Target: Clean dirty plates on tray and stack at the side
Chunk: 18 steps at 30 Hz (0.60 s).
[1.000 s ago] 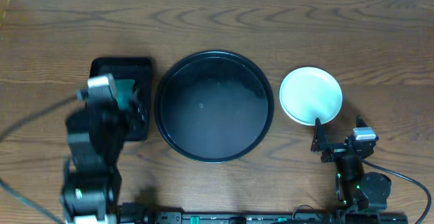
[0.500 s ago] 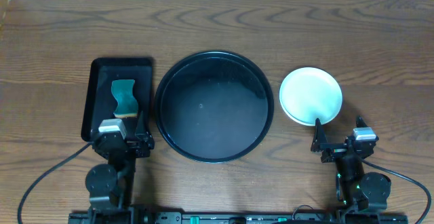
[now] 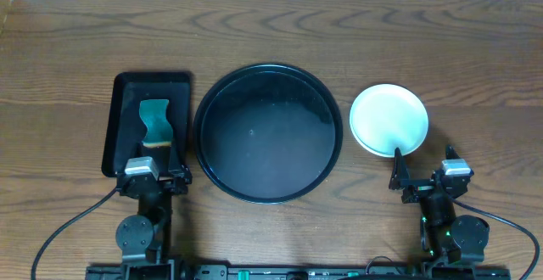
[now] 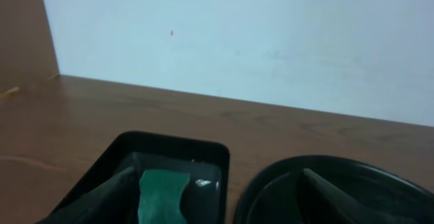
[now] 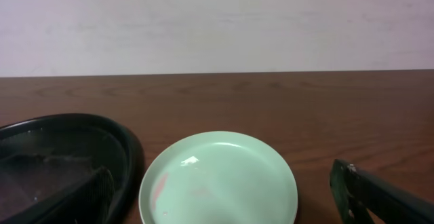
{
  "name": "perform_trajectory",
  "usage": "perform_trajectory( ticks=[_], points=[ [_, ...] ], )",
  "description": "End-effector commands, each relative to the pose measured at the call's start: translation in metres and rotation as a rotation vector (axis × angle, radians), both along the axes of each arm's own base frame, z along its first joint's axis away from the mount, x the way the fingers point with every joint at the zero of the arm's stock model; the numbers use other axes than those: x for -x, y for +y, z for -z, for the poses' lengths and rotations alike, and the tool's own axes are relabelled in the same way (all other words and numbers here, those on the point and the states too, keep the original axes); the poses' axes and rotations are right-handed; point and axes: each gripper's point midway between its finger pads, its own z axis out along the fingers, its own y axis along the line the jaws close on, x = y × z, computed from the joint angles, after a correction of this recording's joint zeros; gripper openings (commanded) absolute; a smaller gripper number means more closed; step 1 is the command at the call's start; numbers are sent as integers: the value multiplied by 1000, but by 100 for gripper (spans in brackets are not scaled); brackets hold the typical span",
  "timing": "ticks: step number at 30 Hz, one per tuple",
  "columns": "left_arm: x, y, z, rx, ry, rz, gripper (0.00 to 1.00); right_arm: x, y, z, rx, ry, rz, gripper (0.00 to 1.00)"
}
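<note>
From overhead you see the round black tray (image 3: 268, 66) in the middle of the wooden table (image 3: 271, 25). A pale mint plate (image 3: 389, 120) sits on the wood at the tray's 3 o'clock, just beside the rim and off the tray. In the right wrist view the plate carries a faint pinkish smear (image 5: 160, 187) toward its 8 o'clock edge. It may be more than one plate stacked, but you cannot count layers from either angle.

At the round tray's 9 o'clock lies a smaller rectangular tray (image 3: 121, 127), its long side running 12 to 6. A green sponge (image 3: 155, 120) lies inside it, toward the 3 o'clock wall.

Your left gripper (image 3: 156, 175) hovers well above the table, at the rectangular tray's 6 o'clock corner and the round tray's 8 o'clock. Its fingers (image 4: 112, 190) are spread wide with nothing between them, and the wrist camera looks out over both trays to the pale wall (image 4: 237, 41).

Your right gripper (image 3: 422, 165) sits at the plate's 5 o'clock, near the rim without touching it. Its fingers (image 5: 369, 190) are likewise parted and bare, framing the plate in its own camera.
</note>
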Motion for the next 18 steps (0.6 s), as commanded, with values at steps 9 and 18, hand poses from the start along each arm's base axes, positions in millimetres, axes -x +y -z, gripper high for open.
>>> perform_trajectory(
  ticks=[9,18],
  points=[
    [3,4,43,-15,143,-22,74,0,4,0,-10,0,-15,99],
    [3,4,46,-14,156,-23,74,0,4,0,-10,0,-15,99]
  ],
)
